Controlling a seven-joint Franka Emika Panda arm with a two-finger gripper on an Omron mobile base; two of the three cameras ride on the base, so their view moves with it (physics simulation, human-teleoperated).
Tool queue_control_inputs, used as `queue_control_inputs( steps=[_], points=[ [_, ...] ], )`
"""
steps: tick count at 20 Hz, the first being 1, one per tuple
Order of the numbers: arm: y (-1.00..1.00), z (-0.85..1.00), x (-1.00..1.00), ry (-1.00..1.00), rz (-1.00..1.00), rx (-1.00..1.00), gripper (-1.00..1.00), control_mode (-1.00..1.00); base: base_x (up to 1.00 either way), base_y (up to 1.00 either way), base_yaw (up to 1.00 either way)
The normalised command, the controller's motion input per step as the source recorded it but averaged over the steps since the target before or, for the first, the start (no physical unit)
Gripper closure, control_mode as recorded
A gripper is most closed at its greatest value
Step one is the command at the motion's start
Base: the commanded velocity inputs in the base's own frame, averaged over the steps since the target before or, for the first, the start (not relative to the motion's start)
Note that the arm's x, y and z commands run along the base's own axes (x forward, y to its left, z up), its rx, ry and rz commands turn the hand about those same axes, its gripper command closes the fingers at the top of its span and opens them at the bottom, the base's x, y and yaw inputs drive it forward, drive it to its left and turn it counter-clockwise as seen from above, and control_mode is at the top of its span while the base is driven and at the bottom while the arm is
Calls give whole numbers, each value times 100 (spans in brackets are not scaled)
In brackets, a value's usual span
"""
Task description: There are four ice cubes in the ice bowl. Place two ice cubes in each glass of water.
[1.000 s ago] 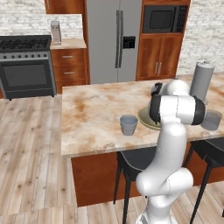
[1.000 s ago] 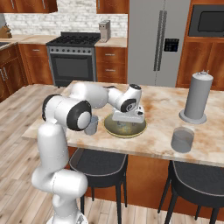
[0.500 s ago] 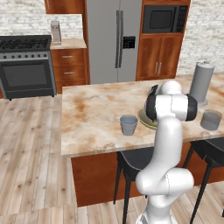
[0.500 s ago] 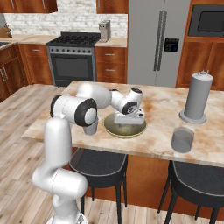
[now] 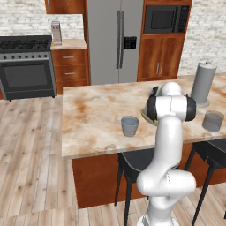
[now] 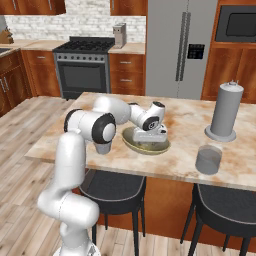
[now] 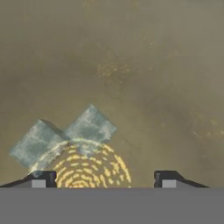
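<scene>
The olive-green ice bowl (image 6: 131, 136) sits on the marble island, and its paler inside (image 7: 131, 65) shows in the hand view. My gripper (image 6: 152, 141) reaches down into it, open, with the fingertips (image 7: 43, 178) wide apart just above the bowl's floor. Two pale blue ice cubes (image 7: 37, 142) (image 7: 89, 127) lie touching each other ahead of the left fingertip; none is between the jaws. One grey-blue glass of water (image 5: 129, 126) stands left of the bowl, partly behind my arm in the right base view. The other glass (image 6: 208, 159) stands to the right near the front edge.
A tall grey cylinder (image 6: 226, 111) on a round base stands at the back right of the island (image 5: 92, 119). Dark stools (image 6: 112, 187) are tucked under the front edge. The stove (image 5: 26, 66) and fridge (image 5: 117, 39) line the far wall.
The hand has dropped lower into the bowl and the arm's elbow has swung in closer over it. The bowl has shifted a little to the right and tilted; the glasses have not moved.
</scene>
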Motion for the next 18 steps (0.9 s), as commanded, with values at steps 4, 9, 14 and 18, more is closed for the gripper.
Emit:
queue_control_inputs(
  steps=[4, 9, 14, 18],
  points=[
    [0, -28, -10, 0, 0, 0, 100, -100, 0, 0, 0],
    [0, -47, -60, 0, -8, 0, 100, -100, 0, 0, 0],
    [7, -52, -73, 0, -11, 0, 100, -100, 0, 0, 0],
    [24, -39, -38, 0, -9, 0, 100, -100, 0, 0, 0]
  ],
)
